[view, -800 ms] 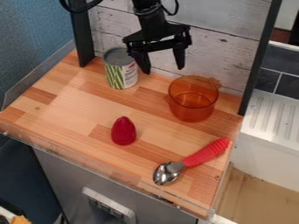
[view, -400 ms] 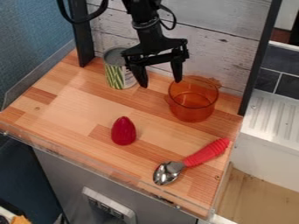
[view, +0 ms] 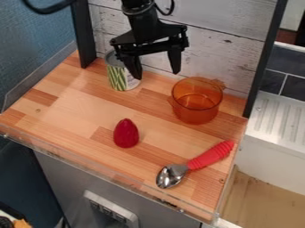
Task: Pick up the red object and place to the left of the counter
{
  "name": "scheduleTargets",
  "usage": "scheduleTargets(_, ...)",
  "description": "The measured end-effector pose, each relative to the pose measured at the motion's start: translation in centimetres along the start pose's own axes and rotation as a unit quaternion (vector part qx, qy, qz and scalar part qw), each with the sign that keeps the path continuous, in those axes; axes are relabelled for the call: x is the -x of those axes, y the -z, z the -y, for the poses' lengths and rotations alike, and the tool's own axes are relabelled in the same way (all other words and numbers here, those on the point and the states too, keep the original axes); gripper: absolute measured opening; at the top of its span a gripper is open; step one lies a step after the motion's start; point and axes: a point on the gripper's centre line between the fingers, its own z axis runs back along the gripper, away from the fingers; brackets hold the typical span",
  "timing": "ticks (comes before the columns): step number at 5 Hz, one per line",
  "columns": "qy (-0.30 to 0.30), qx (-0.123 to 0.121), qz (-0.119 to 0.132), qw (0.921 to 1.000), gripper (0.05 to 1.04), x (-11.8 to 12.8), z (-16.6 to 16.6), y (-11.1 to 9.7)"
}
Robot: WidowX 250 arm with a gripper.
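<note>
The red object (view: 125, 133) sat on the wooden surface (view: 77, 107), in front of the orange pot (view: 196, 101) and to its left in the view. The gripper (view: 157, 75) was wide and had nothing in it, up high, to the left of the pot. The job looked to be at the reaching step, with the pick-up not yet done. Next, the gripper likely had to come forward and down around the red object. One finger hid part of the can (view: 121, 79), left of the pot. The red object stood upright.
</note>
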Motion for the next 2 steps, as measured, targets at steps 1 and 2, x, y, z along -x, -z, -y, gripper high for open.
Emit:
scheduleTargets(1, -0.022, -0.035, 0.019, 0.9989, 1.001, 3.5, -0.1, -0.6)
scheduleTargets(2, -0.05, -0.046, 0.008, 0.9977, 1.001, 6.8, -0.7, 0.3)
